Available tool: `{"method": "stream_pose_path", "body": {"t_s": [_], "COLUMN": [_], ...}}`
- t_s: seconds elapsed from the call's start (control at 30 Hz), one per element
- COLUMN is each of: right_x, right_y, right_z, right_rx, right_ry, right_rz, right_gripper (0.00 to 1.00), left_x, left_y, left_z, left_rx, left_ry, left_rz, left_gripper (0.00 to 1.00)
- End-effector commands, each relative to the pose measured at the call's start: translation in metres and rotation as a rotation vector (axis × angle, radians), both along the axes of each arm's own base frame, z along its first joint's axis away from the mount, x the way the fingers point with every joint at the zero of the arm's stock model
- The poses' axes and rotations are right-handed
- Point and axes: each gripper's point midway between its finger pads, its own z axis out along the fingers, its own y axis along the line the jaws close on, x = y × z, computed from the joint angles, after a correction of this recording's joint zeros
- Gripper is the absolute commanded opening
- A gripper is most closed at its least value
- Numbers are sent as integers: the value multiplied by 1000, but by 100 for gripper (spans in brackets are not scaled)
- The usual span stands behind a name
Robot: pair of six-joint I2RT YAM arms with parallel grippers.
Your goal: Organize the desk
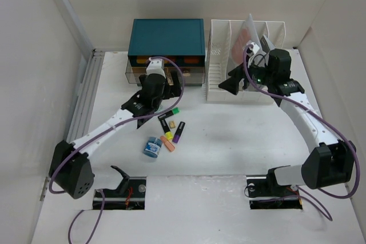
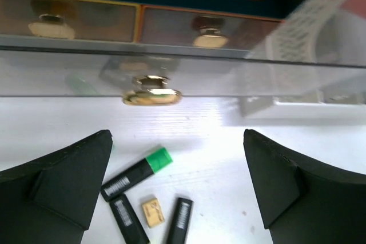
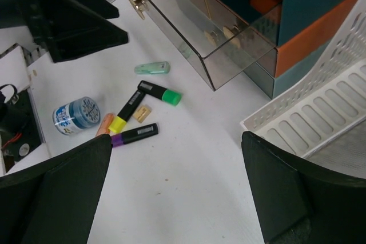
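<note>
Left tool (image 1: 154, 101) hangs with jaws wide apart and empty, just at 6 o'clock of the brass handle (image 2: 151, 94) on the clear drawer (image 3: 189, 32), which stands pulled out of the teal cabinet (image 1: 167, 37). At 5 o'clock of this tool, on the worktop (image 1: 229, 141), the markers lie in a loose cluster. The green marker (image 2: 137, 171) is nearest the drawer, then come the yellow marker (image 3: 127, 111), purple marker (image 3: 134, 134) and orange marker (image 1: 167, 143). A small tan block (image 2: 152, 211) sits among them, and a blue tub (image 1: 152, 147) is just beside the orange one at 8 o'clock. A pale green piece (image 3: 152, 68) lies near the drawer's front. Right tool (image 1: 233, 81), jaws also apart and empty, hovers at 3 o'clock of the drawer, before the white rack (image 1: 213, 61).
</note>
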Motion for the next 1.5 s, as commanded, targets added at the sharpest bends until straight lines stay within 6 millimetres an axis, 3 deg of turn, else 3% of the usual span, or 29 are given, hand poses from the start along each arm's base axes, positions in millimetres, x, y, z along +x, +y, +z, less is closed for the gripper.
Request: {"method": "stream_pose_path", "body": {"t_s": [0.0,0.07,0.1,0.13,0.17,0.2,0.23,0.27,0.3,0.4,0.43,0.47,0.5,0.67,0.7,0.73,0.87,0.93,1.2,1.33,1.47], "right_x": [-8,-11,-18,-19,-26,-33,-39,-55,-63,-68,-80,-80,-80,-98,-99,-100,-121,-127,-145,-134,-147], "right_y": [5,14,18,22,38,47,56,77,87,112,126,135,142,182,190,198,228,241,257,264,280], "right_z": [12,9,8,15,8,3,-11,-13,-19,-52,-62,-64,-85,-115,-113,-126,-133,-124,-129,-123,-135], "right_rx": [-2,-67,-116,-178,-232,-274,-329,-362,-389,-481,-496,-510,-548,-591,-585,-600,-587,-552,-484,-438,-488], "right_ry": [-101,-153,-187,-313,-357,-396,-439,-493,-521,-548,-542,-539,-498,-447,-428,-398,-341,-314,-114,-67,-31], "right_rz": [87,117,132,151,164,189,224,267,297,338,380,389,416,507,502,510,547,536,568,451,335], "right_gripper": [100,100,98,97,95,94,94,92,92,92,92,92,92,93,97,100,100,100,97,87,86], "left_x": [-27,-41,-51,-56,-62,-70,-75,-83,-80,-88,-91,-92,-92,-102,-103,-106,-109,-110,-111,-115,-116], "left_y": [-10,-10,-8,-4,2,13,22,42,47,95,109,116,128,155,159,165,170,171,179,185,188], "left_z": [55,68,91,100,107,130,137,157,152,153,148,144,140,137,137,140,138,140,137,147,147], "left_rx": [-103,-128,-137,-131,-115,-128,-98,-108,-83,-50,-42,-34,-31,-45,-41,-44,-52,-59,-44,-98,-110], "left_ry": [-99,-113,-159,-177,-186,-251,-281,-343,-347,-402,-405,-404,-402,-410,-410,-418,-427,-433,-434,-476,-491], "left_rz": [-63,-103,-133,-138,-144,-135,-130,-78,-50,130,180,213,275,399,421,451,466,467,494,500,503], "left_gripper": [99,99,99,99,99,99,99,99,99,99,99,99,99,99,99,99,99,99,99,99,99]}}
